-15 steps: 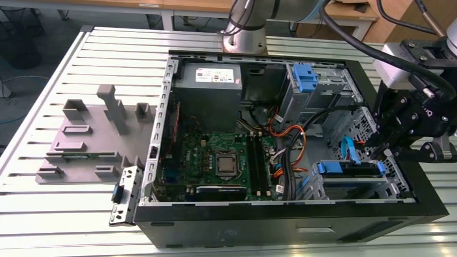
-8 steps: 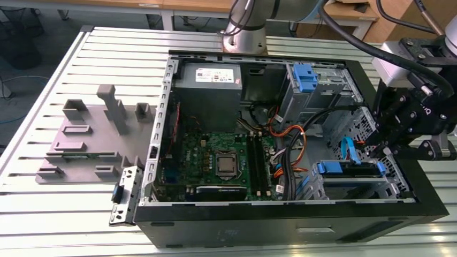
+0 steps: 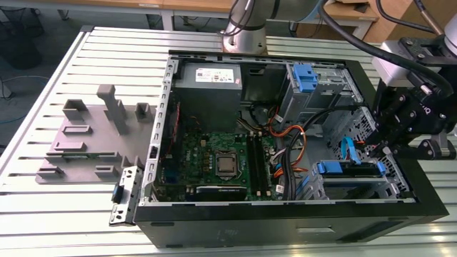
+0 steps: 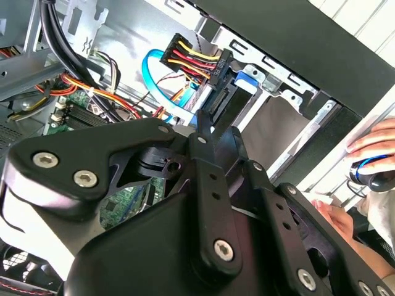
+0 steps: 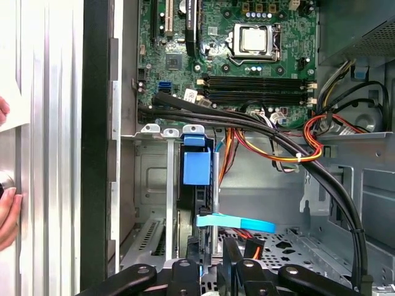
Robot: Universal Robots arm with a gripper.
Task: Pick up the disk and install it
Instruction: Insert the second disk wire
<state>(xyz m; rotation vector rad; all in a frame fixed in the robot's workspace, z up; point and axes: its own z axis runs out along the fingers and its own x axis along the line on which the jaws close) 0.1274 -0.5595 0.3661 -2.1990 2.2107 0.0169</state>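
1. The gripper hung over the drive cage at the case's corner on the exterior view's right; whether its jaws were apart or together could not be told.
2. Risk, as a judgement: the blue data cable and power connector crowded the bay and could snag or be pinched.
3. The disk sat in the cage, dark-bodied with blue rails, its label hidden.
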